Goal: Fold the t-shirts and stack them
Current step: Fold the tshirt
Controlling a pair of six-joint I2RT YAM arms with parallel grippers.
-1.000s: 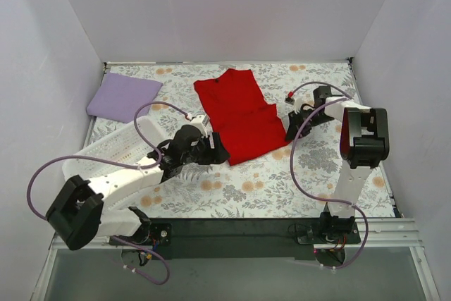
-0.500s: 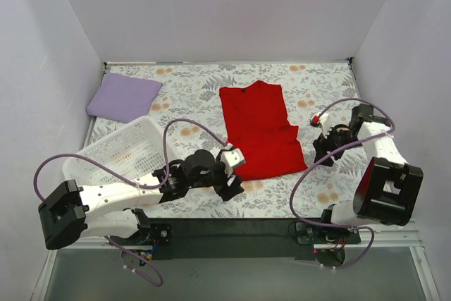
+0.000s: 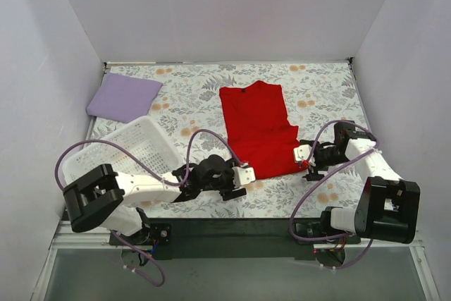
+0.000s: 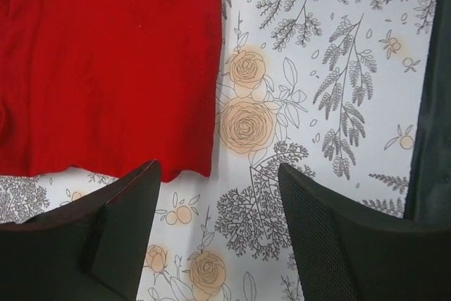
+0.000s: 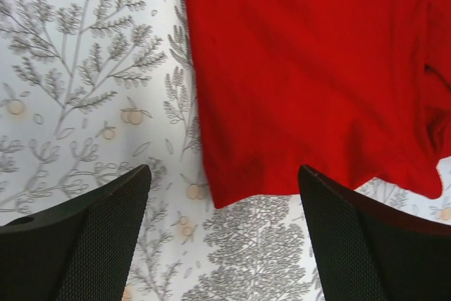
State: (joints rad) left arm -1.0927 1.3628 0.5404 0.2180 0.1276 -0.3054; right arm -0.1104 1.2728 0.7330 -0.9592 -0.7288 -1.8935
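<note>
I counted two t-shirts. The red t-shirt [image 3: 258,127], smooth knit, lay flat on the floral table cloth [image 3: 320,79] with its collar away from the arm bases. The lavender t-shirt [image 3: 123,96], a folded rectangle, lay well to its far left. One white lattice basket [image 3: 125,149] sat left of its hem. The left gripper [image 3: 247,174] and the right gripper [image 3: 302,154] flanked that hem's corners, both spread wide and holding nothing.
</note>
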